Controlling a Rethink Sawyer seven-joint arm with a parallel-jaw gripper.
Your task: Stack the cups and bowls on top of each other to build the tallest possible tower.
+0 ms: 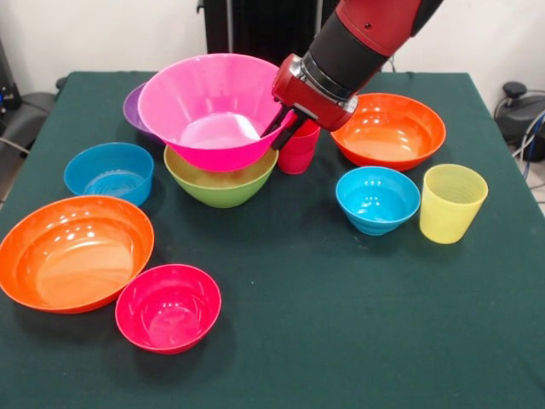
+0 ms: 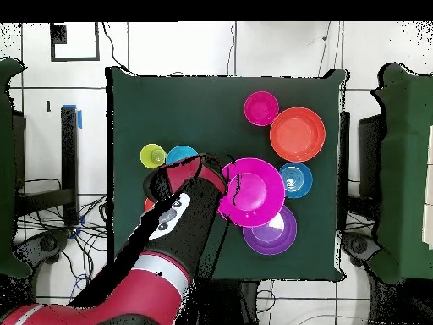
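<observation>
Pink glossy plastic bowl (image 1: 209, 111), rim pinched by the closed gripper (image 1: 281, 128), tilts directly above the green plastic bowl (image 1: 221, 181).

You have open cloth (image 1: 341, 324) at the table's 5 o'clock. At 9 o'clock, the large orange bowl (image 1: 75, 252) and red-pink bowl (image 1: 169, 307) block you.

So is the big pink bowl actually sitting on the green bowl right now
Not touching. In the front view the pink bowl hangs tilted over the green bowl, its underside clear of the green rim, while the gripper pinches its rim.
</observation>
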